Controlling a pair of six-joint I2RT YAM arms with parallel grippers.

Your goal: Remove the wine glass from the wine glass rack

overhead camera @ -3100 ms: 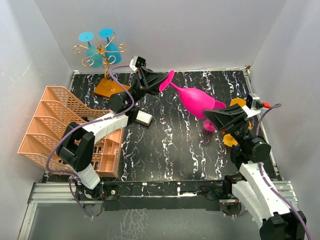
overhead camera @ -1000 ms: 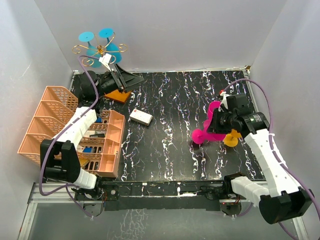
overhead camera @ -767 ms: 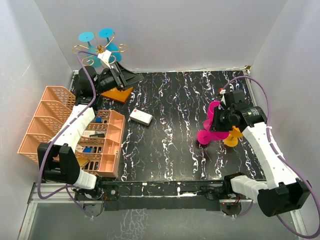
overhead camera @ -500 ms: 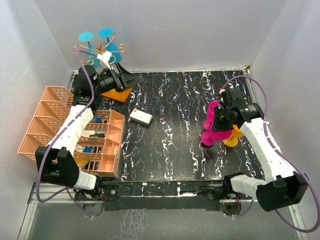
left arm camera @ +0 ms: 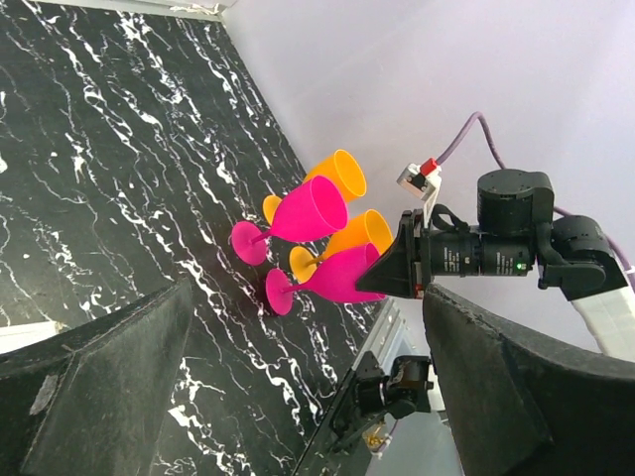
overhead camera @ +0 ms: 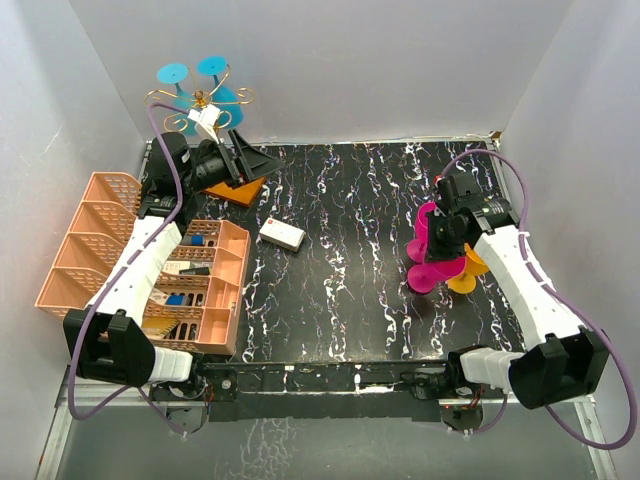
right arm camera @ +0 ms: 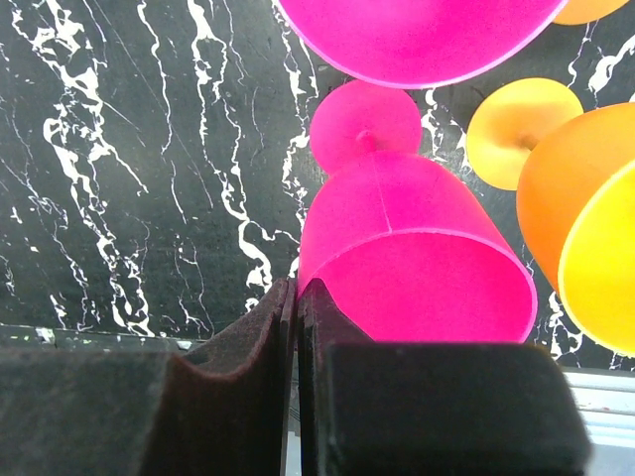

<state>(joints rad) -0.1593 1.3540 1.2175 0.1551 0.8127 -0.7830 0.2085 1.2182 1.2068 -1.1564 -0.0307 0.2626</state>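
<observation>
Top external view places the teal plastic wine glasses (overhead camera: pixel 186 106) hanging foot-up on the gold wire wine glass rack (overhead camera: pixel 203 98) at the black marbled table's (overhead camera: pixel 340 290) far left corner, just behind the wide-spread left tool (overhead camera: pixel 262 165), while the right tool (right arm camera: pixel 296 297), pressed together, touches a magenta glass (right arm camera: pixel 407 248).

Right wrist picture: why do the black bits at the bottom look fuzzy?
Right wrist view: the right fingers sit almost against the lens, so they look soft, while the pink glass just beyond looks sharper. Left wrist view: the same, left fingers soft, glasses crisp.
</observation>
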